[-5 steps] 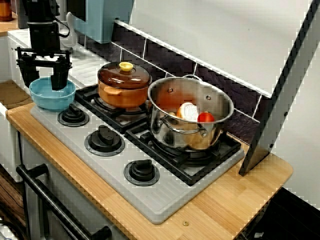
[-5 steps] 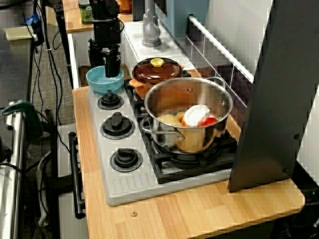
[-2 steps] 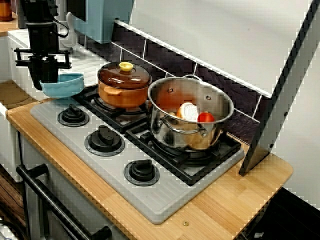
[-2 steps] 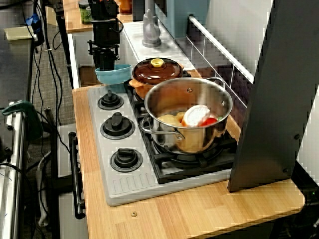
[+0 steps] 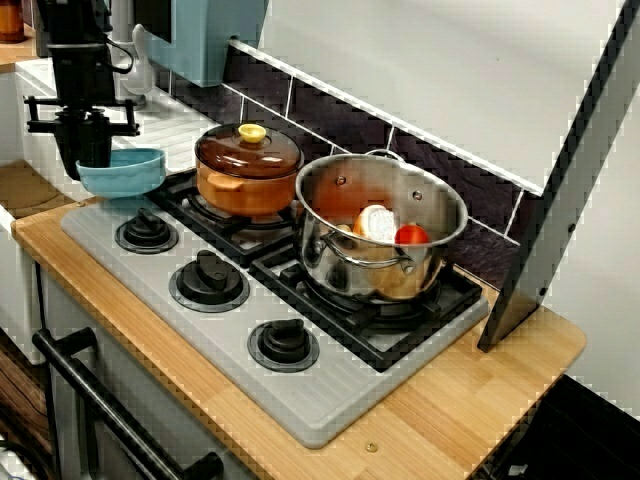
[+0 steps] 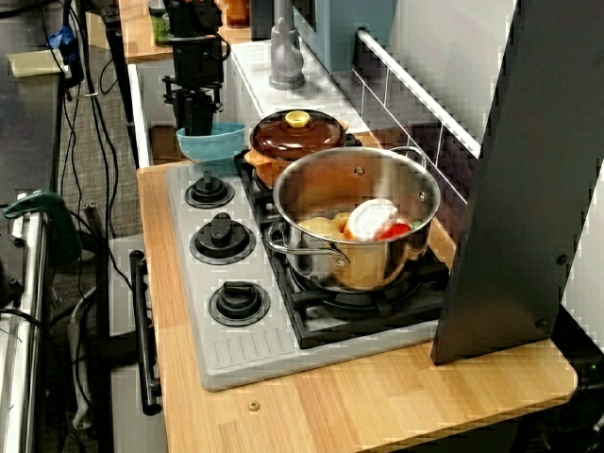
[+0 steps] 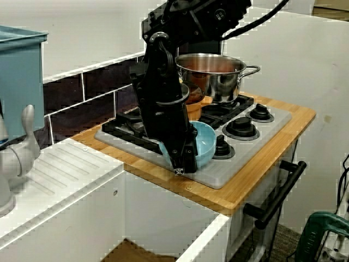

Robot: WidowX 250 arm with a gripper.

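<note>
While its black fingers close on the near rim, the pincer (image 5: 93, 160) pinches a glossy light-blue round bowl (image 5: 125, 172) with one finger inside the wall and one outside. Seen from the stove's front, the bowl hangs at the far left corner of the matte grey ribbed stove top (image 5: 330, 400) and looks just clear of it, with a shadow under its base. It sits at about nine o'clock of the brown glazed ceramic pot (image 5: 245, 180), near it but apart. That pot is squat, with a domed lid and a yellow knob. A black round burner dial (image 5: 146, 232) lies at six o'clock of the bowl.

From the sink side, the pincer (image 7: 182, 158) points down at a slight tilt and the bowl's (image 7: 203, 143) smooth curved wall shows behind it. A polished steel stockpot (image 5: 380, 230) stands at three o'clock on the black cast grate, with round pale and red foods inside. Everything rests on the pale wooden worktop (image 5: 480, 390) — its grain runs in strips.
</note>
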